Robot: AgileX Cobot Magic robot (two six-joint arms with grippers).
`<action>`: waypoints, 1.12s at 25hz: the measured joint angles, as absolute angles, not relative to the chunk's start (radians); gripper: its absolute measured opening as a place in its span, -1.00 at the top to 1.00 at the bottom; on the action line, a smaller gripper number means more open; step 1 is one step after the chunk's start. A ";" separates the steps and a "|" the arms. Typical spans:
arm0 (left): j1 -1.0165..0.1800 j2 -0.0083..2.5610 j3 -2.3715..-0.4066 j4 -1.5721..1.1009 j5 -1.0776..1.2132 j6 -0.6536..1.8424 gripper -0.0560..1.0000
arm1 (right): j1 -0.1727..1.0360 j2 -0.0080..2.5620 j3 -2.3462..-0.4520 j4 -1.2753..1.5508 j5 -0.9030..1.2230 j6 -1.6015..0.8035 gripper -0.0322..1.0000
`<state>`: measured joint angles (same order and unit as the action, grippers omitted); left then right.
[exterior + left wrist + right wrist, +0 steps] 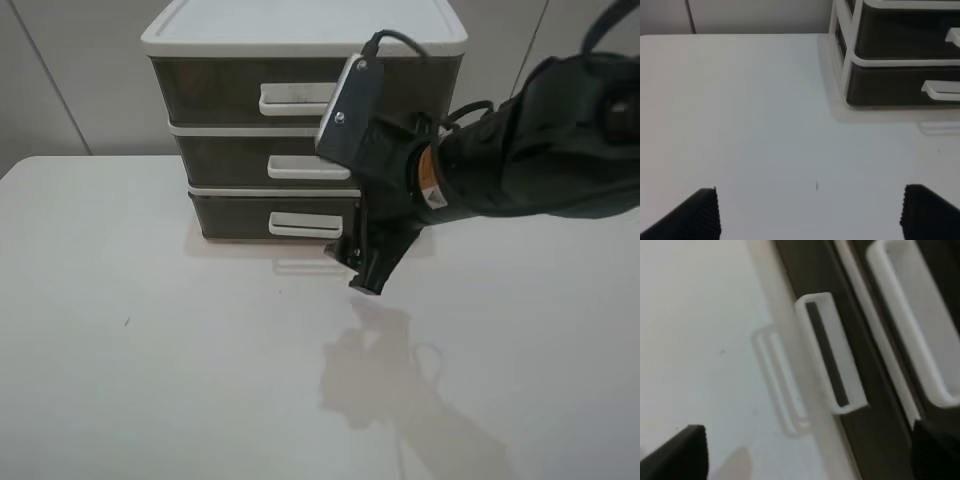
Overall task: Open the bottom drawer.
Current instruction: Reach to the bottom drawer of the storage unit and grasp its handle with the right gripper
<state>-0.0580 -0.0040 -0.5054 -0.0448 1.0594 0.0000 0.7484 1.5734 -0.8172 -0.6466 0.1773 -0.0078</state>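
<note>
The bottom drawer is the lowest of three smoky brown drawers in a white-framed unit at the table's back. It looks shut, and its small white loop handle is free. My right gripper is open, low over the table just in front of the drawer, to the right of the handle. In the right wrist view the handle lies between the spread fingertips, untouched. My left gripper is open and empty over bare table, far in front of the drawer. The left arm is out of the high view.
The middle drawer and top drawer sit above, both shut, with white handles. The white table stretches in front of the unit. A pale wall stands behind.
</note>
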 joint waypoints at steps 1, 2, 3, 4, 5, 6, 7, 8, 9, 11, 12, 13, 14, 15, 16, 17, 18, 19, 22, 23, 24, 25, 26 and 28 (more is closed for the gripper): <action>-0.058 -0.004 -0.505 -0.045 1.059 0.000 -0.52 | 0.755 1.596 -0.817 -0.665 0.160 -0.029 -0.61; -0.058 -0.004 -0.505 -0.045 1.059 0.000 -0.52 | 0.760 1.621 -0.817 -0.678 0.146 -0.059 -0.61; -0.058 -0.004 -0.505 -0.045 1.059 0.000 -0.52 | 0.763 1.642 -0.817 -0.679 0.132 -0.089 -0.61; -0.058 -0.004 -0.505 -0.045 1.059 0.000 -0.52 | 0.764 1.662 -0.817 -0.680 0.114 -0.127 -0.61; -0.058 -0.004 -0.505 -0.045 1.059 0.000 -0.52 | 0.764 1.675 -0.814 -0.680 0.095 -0.167 -0.61; -0.058 -0.004 -0.505 -0.045 1.059 0.000 -0.52 | 0.764 1.690 -0.807 -0.680 0.077 -0.203 -0.61; -0.058 -0.004 -0.505 -0.045 1.059 0.000 -0.52 | 0.764 1.702 -0.799 -0.676 0.058 -0.248 -0.61; -0.058 -0.004 -0.505 -0.045 1.059 0.000 -0.52 | 0.764 1.713 -0.794 -0.665 0.036 -0.299 -0.61; -0.058 -0.004 -0.505 -0.045 1.059 0.000 -0.52 | 0.764 1.726 -0.789 -0.639 0.015 -0.352 -0.61; -0.058 -0.004 -0.505 -0.045 1.059 0.000 -0.52 | 0.764 1.753 -0.783 -0.571 -0.025 -0.455 -0.61; -0.058 -0.004 -0.505 -0.045 1.059 0.000 -0.52 | 0.764 1.767 -0.783 -0.531 -0.050 -0.511 -0.61; -0.058 -0.004 -0.505 -0.045 1.059 0.000 -0.52 | 0.764 1.782 -0.783 -0.485 -0.075 -0.571 -0.61; -0.058 -0.004 -0.505 -0.045 1.059 0.000 -0.52 | 0.764 1.799 -0.783 -0.442 -0.108 -0.625 -0.61; -0.058 -0.004 -0.505 -0.045 1.059 0.000 -0.52 | 0.764 1.815 -0.783 -0.381 -0.143 -0.697 -0.61; -0.058 -0.004 -0.505 -0.045 1.059 0.000 -0.52 | 0.764 1.828 -0.783 -0.311 -0.177 -0.776 -0.61; -0.058 -0.004 -0.505 -0.045 1.059 0.000 -0.52 | 0.764 1.842 -0.783 -0.248 -0.202 -0.844 -0.61; -0.058 -0.004 -0.505 -0.045 1.059 0.000 -0.52 | 0.764 1.857 -0.783 -0.171 -0.227 -0.929 -0.61; -0.058 -0.004 -0.505 -0.045 1.059 0.000 -0.52 | 0.764 1.868 -0.783 -0.096 -0.250 -1.011 -0.61; -0.058 -0.004 -0.505 -0.045 1.059 0.000 -0.52 | 0.764 1.906 -0.783 0.099 -0.323 -1.198 -0.61; -0.058 -0.004 -0.505 -0.045 1.059 0.000 -0.52 | 0.764 1.918 -0.783 0.160 -0.358 -1.244 -0.61; -0.058 -0.004 -0.505 -0.045 1.059 0.000 -0.52 | 0.764 1.934 -0.783 0.206 -0.391 -1.276 -0.61; -0.058 -0.004 -0.505 -0.045 1.059 0.000 -0.52 | 0.764 1.950 -0.783 0.253 -0.430 -1.307 -0.61; -0.058 -0.004 -0.505 -0.045 1.059 0.000 -0.52 | 0.764 1.964 -0.783 0.291 -0.464 -1.330 -0.61; -0.058 -0.004 -0.505 -0.045 1.059 0.000 -0.52 | 0.764 1.991 -0.783 0.326 -0.498 -1.352 -0.61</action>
<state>-0.0580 -0.0040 -0.5054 -0.0448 1.0594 0.0000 0.7635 1.9906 -0.7834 0.3263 -0.4983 -1.3516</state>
